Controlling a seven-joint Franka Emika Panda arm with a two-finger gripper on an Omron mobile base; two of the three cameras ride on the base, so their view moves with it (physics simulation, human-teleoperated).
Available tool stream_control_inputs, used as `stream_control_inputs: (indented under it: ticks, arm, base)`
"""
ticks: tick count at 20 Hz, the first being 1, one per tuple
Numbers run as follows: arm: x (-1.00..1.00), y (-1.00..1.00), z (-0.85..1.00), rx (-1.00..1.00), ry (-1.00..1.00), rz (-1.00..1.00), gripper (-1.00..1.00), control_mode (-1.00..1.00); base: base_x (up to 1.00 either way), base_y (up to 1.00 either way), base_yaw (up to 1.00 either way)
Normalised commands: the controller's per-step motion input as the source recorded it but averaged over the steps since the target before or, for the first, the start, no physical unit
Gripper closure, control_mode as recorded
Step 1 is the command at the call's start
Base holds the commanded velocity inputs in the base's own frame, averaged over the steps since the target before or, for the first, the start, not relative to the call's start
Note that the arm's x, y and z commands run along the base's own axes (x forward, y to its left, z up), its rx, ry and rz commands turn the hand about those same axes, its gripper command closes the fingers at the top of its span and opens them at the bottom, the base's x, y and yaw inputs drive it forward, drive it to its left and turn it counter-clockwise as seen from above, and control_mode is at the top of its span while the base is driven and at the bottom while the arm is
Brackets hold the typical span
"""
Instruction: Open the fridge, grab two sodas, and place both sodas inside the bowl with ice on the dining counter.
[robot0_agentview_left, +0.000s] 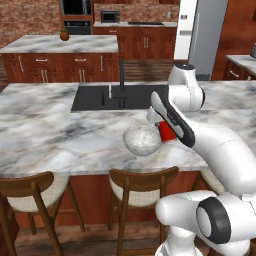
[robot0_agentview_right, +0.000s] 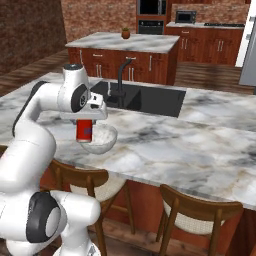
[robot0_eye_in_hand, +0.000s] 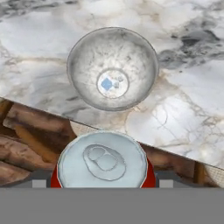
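Carrying the red soda (robot0_agentview_right: 84, 131) to the bowl (robot0_agentview_right: 101, 138) on the tabletop (robot0_agentview_right: 165, 145): hand (robot0_agentview_right: 84, 120) clamped wide around the can, held beside and above the bowl's near rim, next calling for a short shift over the bowl, then release.

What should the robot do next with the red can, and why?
Probably move forward a little so the red can sits over the bowl. The gripper holds the can upright, but in the hand view the bowl lies ahead of it, not underneath.
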Motion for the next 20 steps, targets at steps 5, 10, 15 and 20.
stream_control_inputs:
  ticks: [5, 10, 15, 20]
  arm:
    - [0.78, 0.17, -0.30, -0.10, 0.14, 0.00, 1.00, -1.00]
    - [0.69, 0.01, -0.42, -0.07, 0.11, 0.05, 1.00, -1.00]
    - [0.62, 0.00, -0.43, -0.01, 0.06, 0.06, 1.00, -1.00]
    - [0.48, 0.00, -0.35, 0.00, 0.00, 0.06, 1.00, -1.00]
  base:
    - [0.00, 0.00, 0.00]
    - [0.00, 0.00, 0.00]
    - [0.00, 0.00, 0.00]
    - [0.00, 0.00, 0.00]
